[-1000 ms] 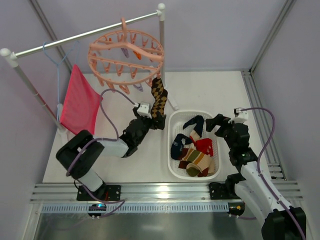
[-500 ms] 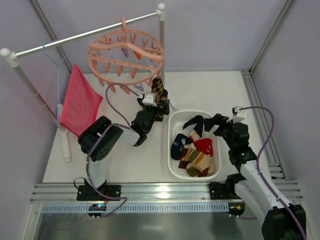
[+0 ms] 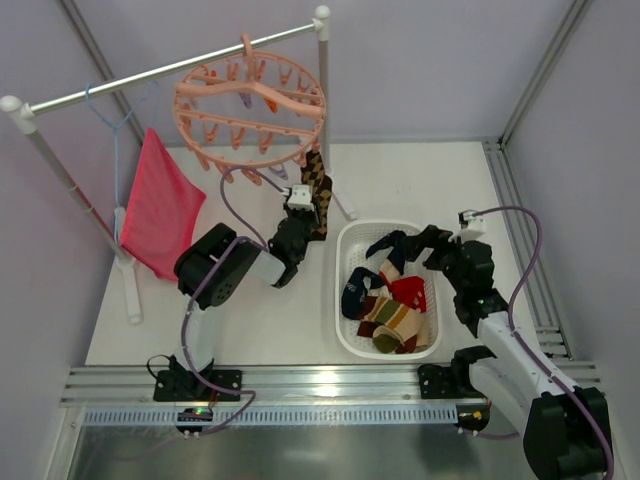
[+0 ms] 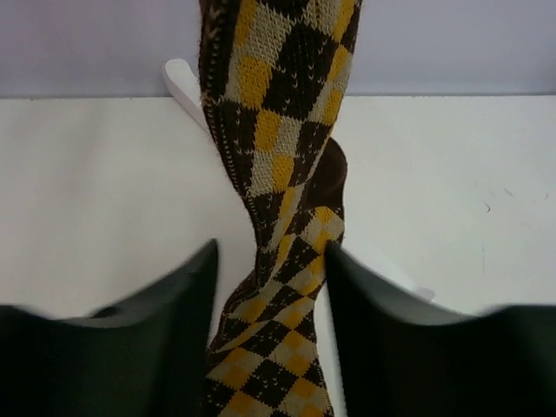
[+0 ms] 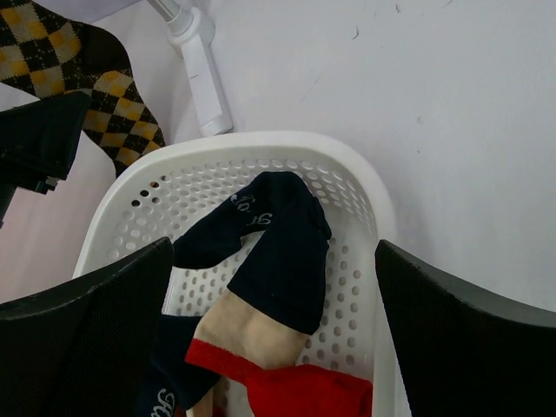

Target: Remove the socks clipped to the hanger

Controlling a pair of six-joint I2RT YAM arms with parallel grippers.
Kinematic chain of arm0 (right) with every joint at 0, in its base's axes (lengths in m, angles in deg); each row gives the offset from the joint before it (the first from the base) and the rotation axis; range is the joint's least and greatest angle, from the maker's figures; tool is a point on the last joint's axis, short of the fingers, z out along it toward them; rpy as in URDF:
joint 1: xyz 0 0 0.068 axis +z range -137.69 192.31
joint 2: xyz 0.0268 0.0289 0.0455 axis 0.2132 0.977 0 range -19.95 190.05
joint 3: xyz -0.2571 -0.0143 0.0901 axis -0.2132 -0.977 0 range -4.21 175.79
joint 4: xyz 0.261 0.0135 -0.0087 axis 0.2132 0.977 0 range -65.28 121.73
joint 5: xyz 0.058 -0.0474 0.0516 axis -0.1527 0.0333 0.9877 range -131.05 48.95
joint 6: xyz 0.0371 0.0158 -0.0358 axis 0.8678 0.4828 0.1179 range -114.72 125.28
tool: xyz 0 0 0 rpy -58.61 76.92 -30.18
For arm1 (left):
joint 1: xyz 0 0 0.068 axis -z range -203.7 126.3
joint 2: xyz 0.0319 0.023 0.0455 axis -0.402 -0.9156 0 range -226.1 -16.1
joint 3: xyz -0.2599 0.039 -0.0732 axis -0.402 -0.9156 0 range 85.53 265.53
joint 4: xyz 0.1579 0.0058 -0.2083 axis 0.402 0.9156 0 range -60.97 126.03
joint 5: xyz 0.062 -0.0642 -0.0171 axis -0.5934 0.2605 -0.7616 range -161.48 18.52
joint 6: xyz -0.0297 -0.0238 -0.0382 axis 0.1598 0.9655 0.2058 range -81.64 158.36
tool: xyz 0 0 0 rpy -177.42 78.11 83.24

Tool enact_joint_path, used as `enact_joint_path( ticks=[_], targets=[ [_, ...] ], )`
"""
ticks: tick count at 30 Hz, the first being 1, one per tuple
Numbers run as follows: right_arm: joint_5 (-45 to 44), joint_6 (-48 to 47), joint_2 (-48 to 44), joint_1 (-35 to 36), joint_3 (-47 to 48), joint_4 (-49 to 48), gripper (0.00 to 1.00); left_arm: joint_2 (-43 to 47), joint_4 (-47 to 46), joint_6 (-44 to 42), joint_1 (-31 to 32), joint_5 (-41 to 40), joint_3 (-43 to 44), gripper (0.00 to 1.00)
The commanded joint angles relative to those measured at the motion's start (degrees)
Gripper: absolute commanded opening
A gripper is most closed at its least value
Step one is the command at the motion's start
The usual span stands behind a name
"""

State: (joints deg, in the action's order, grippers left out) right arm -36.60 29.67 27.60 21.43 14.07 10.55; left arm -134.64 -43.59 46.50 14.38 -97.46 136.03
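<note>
Between the dark fingers of the left gripper [image 4: 271, 261], which are partly closed, hangs the brown-tan diamond-patterned sock [image 4: 278, 130]. Its edges meet both fingers, but whether they pinch it cannot be told. The sock's top hangs from a peg at the near rim of the round salmon-pink plastic ring hanger [image 3: 250, 100], hooked on a white rail [image 3: 150, 72]. Well apart, the right gripper [image 5: 274, 252] hovers spread wide and empty above the white perforated basket [image 5: 261, 143], which holds a dark navy sock [image 5: 287, 217], a plain red sock [image 5: 295, 391] and a striped sock [image 3: 395, 325].
</note>
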Motion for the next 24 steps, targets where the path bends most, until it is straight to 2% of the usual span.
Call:
enact_joint_path(
  ticks=[1, 3, 4, 6, 15, 19, 24],
  targets=[
    [0.7, 0.1, 0.6, -0.2, 0.7, -4.1, 0.97, 0.2, -10.8, -1.5, -0.3, -1.8, 1.8, 0.33],
    [0.7, 0.1, 0.8, -0.3, 0.8, -4.1, 0.97, 0.8, -12.5, -1.6, -0.2, -2.5, 1.1, 0.17],
    [0.7, 0.0, 0.7, -0.3, 0.8, -4.1, 0.97, 1.4, -13.2, -2.0, -0.2, -3.1, 0.3, 0.07],
    [0.6, -0.1, 0.6, -0.3, 0.9, -3.9, 0.97, 2.3, -14.3, -3.4, 0.0, -3.7, -1.1, 0.00],
    [1.7, 0.6, 1.3, -0.3, 1.1, -4.2, 0.98, 12.3, -15.9, -6.6, 2.7, -5.0, -10.5, 0.00],
    [2.5, 0.5, 0.2, -0.2, 0.9, -3.6, 0.97, 17.4, -15.7, -9.4, 6.7, -6.4, -14.4, 0.00],
    [4.3, -1.4, -2.5, -0.2, 0.8, -1.6, 0.97, 25.4, -9.8, -11.2, 11.3, -7.2, -18.2, 0.00]
  ],
)
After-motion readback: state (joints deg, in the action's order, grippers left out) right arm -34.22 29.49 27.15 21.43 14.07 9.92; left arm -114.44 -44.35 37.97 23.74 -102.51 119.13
